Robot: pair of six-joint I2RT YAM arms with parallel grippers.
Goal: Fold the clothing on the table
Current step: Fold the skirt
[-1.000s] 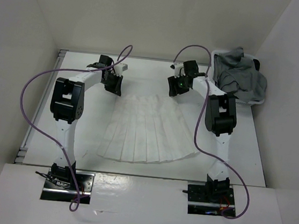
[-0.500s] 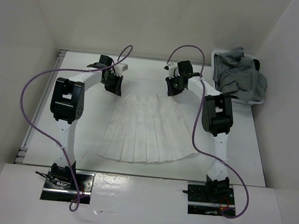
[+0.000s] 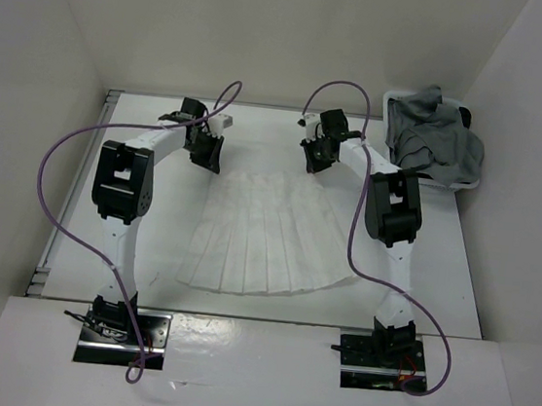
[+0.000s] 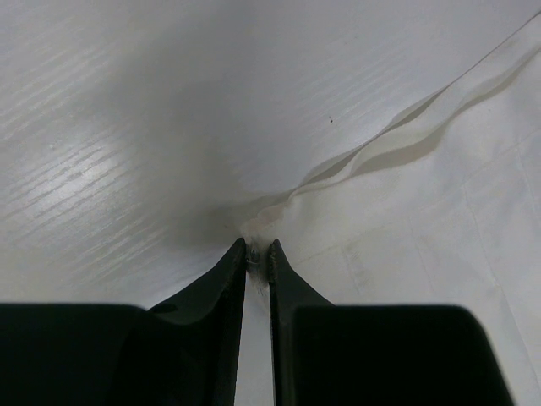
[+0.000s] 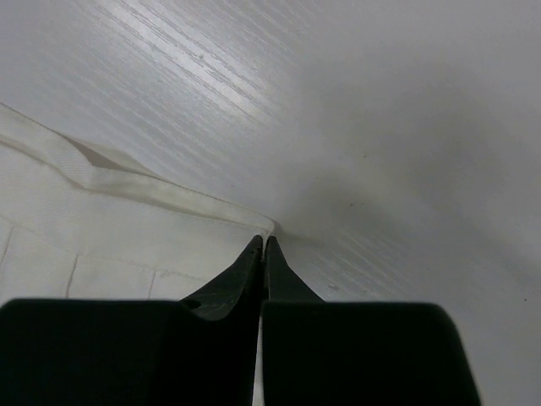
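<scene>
The clothing (image 3: 267, 237), a white pleated skirt, lies fanned out flat on the table (image 3: 438, 281), its narrow waistband at the far side. My left gripper (image 3: 207, 160) sits at the waistband's left end. In the left wrist view its tips (image 4: 258, 251) are shut on a small bunch of the skirt (image 4: 439, 220) at that corner. My right gripper (image 3: 316, 162) sits at the waistband's right end. The right wrist view shows it (image 5: 265, 244) shut, tips pressed together right where the corner of the skirt (image 5: 84, 245) ends.
A small bin (image 3: 392, 101) at the back right corner holds crumpled grey garments (image 3: 440, 139). Purple cables (image 3: 54, 169) loop beside both arms. White walls close in the table on three sides.
The right gripper shifted slightly left along the waistband's end and closed its jaws. The left gripper and the skirt have stayed as they were.
</scene>
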